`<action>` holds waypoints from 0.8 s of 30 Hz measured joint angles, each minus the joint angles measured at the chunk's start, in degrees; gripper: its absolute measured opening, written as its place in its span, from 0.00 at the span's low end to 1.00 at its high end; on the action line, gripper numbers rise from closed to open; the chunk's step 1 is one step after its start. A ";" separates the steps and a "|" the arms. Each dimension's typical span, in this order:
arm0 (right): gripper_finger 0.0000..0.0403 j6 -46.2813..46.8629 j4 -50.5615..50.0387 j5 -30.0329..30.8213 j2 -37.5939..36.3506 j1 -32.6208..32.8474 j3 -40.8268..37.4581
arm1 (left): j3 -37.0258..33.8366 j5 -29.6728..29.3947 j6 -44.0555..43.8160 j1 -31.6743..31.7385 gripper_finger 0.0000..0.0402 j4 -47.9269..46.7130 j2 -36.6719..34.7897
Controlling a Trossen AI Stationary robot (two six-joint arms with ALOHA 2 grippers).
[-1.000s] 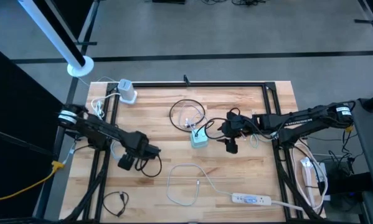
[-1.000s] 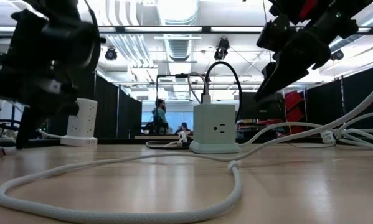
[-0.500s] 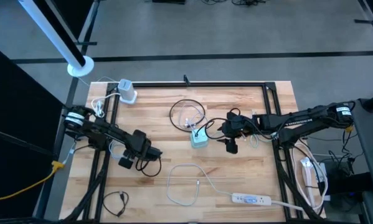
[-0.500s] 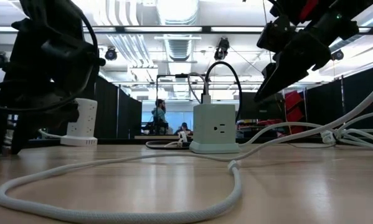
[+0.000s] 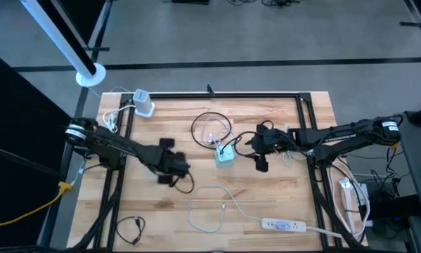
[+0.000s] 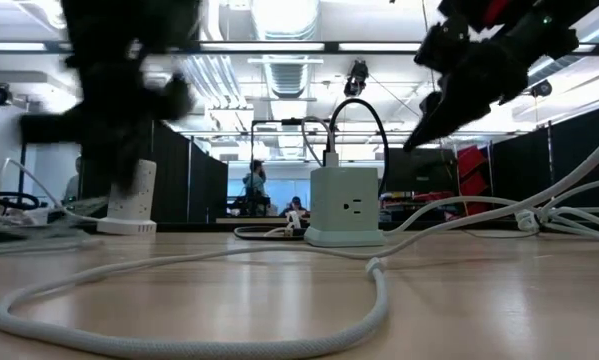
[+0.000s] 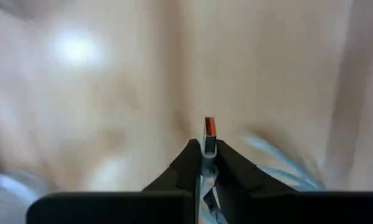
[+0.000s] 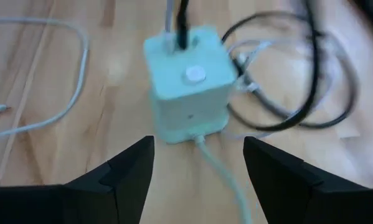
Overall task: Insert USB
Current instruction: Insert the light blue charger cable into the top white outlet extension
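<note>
Risk: USB plug (image 7: 209, 134), pinched between shut left gripper (image 7: 205, 154) fingers left of pale green power cube (image 5: 224, 156), may twist; open right gripper (image 8: 198, 163) hovering beside cube.

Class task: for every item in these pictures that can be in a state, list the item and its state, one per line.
Left end effector: shut on USB plug.
USB plug: gripped, not inserted.
Right end effector: open, empty, beside the power cube.
Power cube: upright, black cable plugged into top.
White cable: loose on table.
</note>
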 joint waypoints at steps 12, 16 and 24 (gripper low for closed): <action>0.55 -13.99 24.20 5.48 -2.52 -0.44 0.00 | 9.48 -13.87 -1.52 7.12 0.05 11.89 -16.05; 0.55 -17.99 36.79 2.92 -0.08 -0.68 0.02 | 8.57 -14.80 0.00 7.98 0.05 20.66 -21.85; 0.55 -17.67 67.07 -7.90 16.00 -1.64 2.75 | -1.72 -4.95 4.21 7.94 0.05 50.74 -28.44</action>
